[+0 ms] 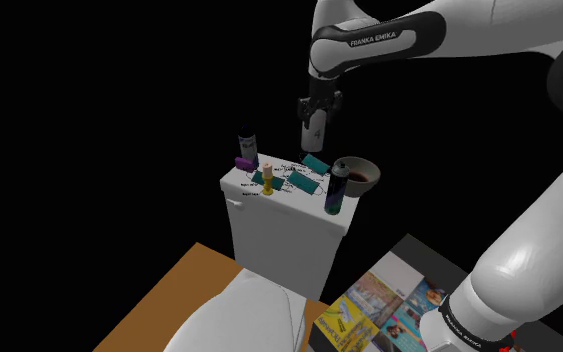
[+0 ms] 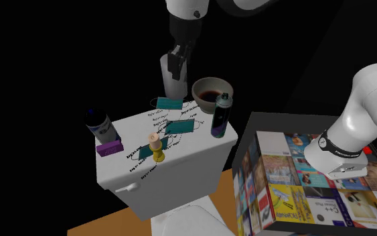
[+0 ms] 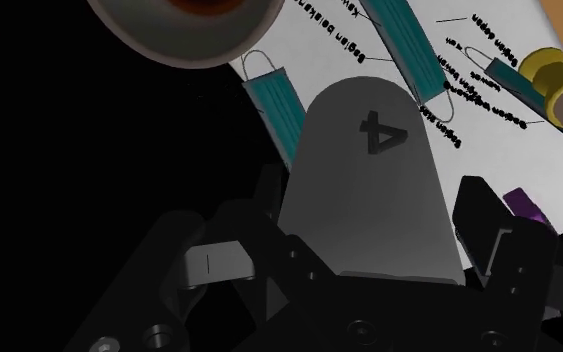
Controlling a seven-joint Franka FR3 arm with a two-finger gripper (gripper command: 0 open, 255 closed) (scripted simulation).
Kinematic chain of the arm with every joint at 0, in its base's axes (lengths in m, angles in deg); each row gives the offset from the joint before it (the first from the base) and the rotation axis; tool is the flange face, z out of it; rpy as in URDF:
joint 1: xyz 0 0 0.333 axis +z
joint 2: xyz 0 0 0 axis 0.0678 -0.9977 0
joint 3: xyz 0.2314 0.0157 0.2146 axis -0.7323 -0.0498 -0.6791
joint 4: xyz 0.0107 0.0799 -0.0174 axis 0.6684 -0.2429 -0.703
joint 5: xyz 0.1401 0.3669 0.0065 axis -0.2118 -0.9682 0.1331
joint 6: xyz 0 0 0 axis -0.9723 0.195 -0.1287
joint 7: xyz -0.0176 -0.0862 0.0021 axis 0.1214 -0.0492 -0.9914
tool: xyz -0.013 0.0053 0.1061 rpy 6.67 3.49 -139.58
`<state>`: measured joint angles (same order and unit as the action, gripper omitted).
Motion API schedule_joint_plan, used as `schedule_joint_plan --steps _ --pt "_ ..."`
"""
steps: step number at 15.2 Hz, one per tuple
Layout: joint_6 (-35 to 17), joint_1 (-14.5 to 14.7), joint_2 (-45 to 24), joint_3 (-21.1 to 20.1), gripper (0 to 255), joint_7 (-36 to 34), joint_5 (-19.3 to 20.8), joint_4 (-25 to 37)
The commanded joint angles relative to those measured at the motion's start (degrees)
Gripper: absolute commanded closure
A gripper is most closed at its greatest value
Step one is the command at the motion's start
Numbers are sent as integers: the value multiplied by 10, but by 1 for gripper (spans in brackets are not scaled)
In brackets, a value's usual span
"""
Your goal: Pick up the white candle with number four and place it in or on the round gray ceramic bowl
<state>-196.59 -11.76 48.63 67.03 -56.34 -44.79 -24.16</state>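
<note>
My gripper (image 1: 318, 116) hangs in the air above the back of a white toilet tank (image 1: 287, 230), shut on the white candle (image 1: 315, 131). From the wrist the candle (image 3: 369, 190) is a rounded white block with a dark "4" on its face, clasped between the two black fingers (image 3: 484, 225). The round grey bowl (image 1: 357, 175), dark reddish inside, sits on the tank's corner at the shoulder view's right, lower than the candle. In the second exterior view the candle (image 2: 171, 77) hangs just left of the bowl (image 2: 211, 90), under the gripper (image 2: 175, 67). The bowl's rim (image 3: 184, 40) lies ahead of the candle.
On the tank lid lie teal face masks (image 2: 180, 127), a yellow candlestick (image 2: 156, 147), a purple block (image 2: 110, 147) and a dark can (image 2: 98, 124). A tall spray can (image 2: 220, 115) stands right in front of the bowl. The stand (image 2: 300, 181) is beside the tank.
</note>
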Motion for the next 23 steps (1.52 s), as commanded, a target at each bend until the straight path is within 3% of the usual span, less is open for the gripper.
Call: schedule_joint_plan --steps 1,14,23 --pt "8 1 2 -1 255 0 -1 6" --pt "30 -56 202 89 255 152 -10 -155" --pt "-39 -57 198 91 255 145 -6 -220"
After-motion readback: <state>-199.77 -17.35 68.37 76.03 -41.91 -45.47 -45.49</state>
